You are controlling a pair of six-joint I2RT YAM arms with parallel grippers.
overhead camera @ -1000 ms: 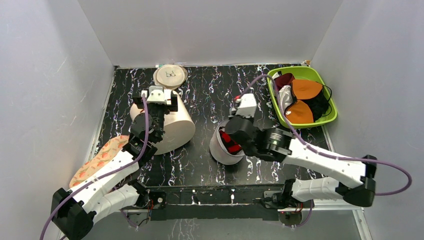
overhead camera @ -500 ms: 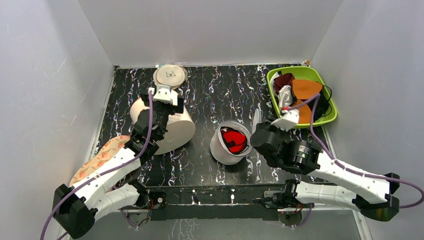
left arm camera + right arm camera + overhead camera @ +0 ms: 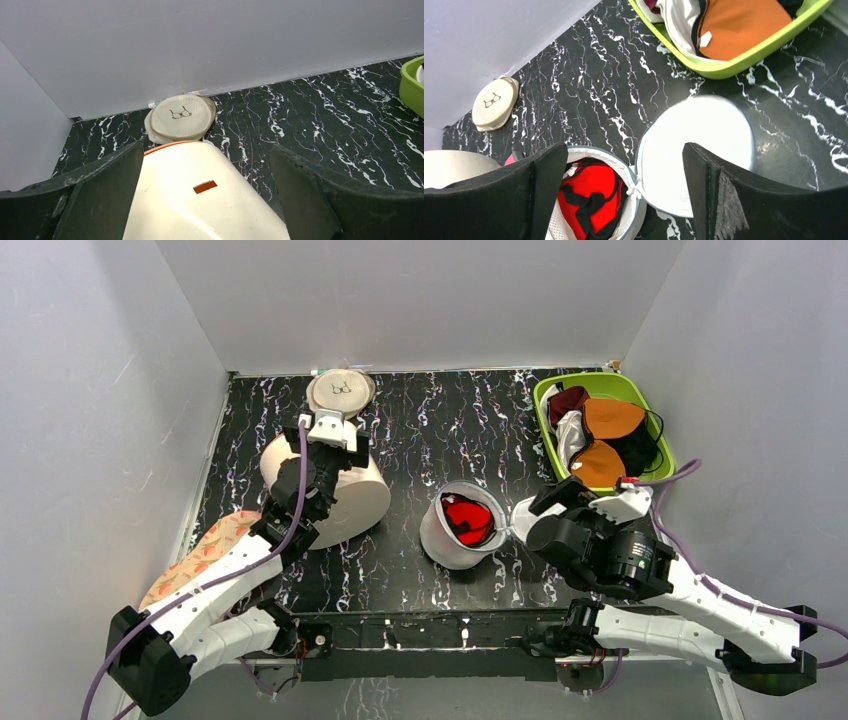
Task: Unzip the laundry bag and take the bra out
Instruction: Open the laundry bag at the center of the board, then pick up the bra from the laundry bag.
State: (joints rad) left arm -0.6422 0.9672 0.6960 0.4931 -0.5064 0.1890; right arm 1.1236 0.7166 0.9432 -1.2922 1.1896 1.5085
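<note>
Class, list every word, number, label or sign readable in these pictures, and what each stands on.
No words or numbers can be read.
Sign: a bra line drawing, on the flat beige disc.
Red patch on the cream cylinder: no lettering shows.
White tag on the orange garment: nothing legible.

text: none legible | sign: bra outline drawn on beige disc [image 3: 180, 122] | cream cylinder [image 3: 210, 212]: blank red patch

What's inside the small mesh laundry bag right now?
A red bra shows through the unzipped top of the laundry bag. Anything beneath the bra is covered.
</note>
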